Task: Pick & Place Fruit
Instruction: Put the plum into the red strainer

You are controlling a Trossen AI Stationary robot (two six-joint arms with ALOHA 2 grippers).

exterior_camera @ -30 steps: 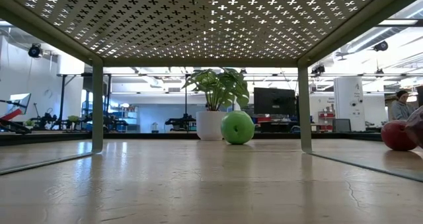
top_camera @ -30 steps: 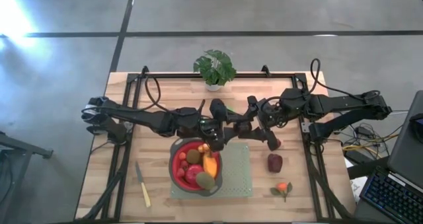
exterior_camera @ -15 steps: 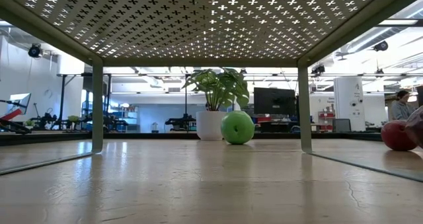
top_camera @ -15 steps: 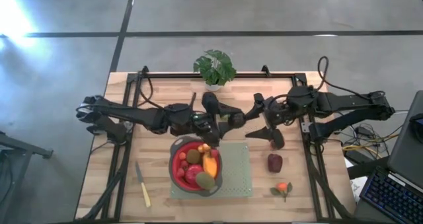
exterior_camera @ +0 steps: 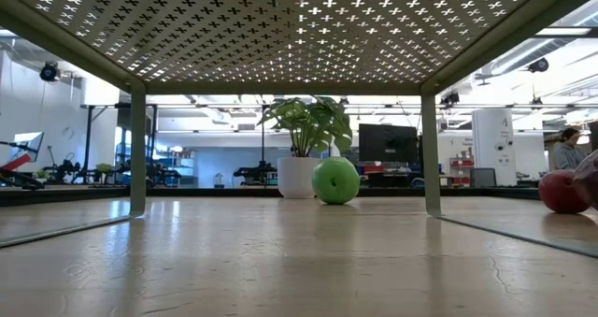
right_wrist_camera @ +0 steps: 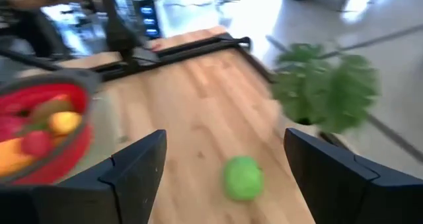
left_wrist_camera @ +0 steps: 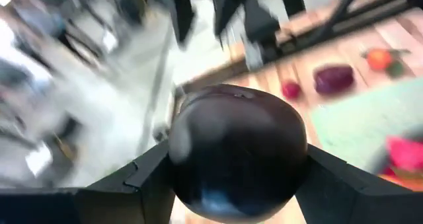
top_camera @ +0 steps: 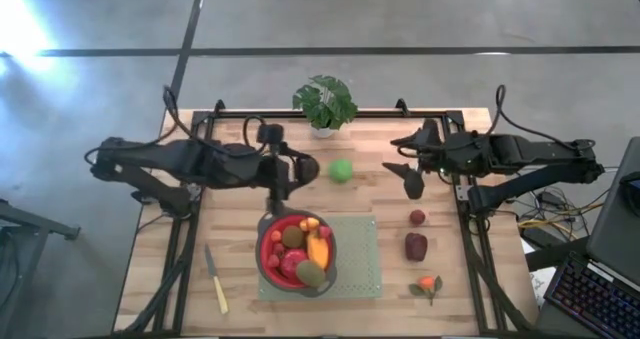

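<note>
At bench centre, left gripper (top_camera: 296, 169) clamped on dark round fruit (left_wrist_camera: 236, 151); green ball (top_camera: 341, 170) loose just beside, at 3 o'clock; right gripper (top_camera: 408, 177) apart, empty; red bowl (top_camera: 268, 264) at 6 o'clock.

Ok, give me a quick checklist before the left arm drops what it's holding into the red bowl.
1. Left gripper gripping the dark round fruit: ok, it sits between both fingers.
2. Left gripper above the red bowl: not ok, it hangs over bare wood on the bowl's plant side.
3. Right gripper out of the way: ok, open, empty and well off to the bowl's side.
4. Green ball clear of the path: ok, it lies apart on the table between the two grippers.
5. Room left in the bowl: cannot tell, several pieces already fill it.
</note>
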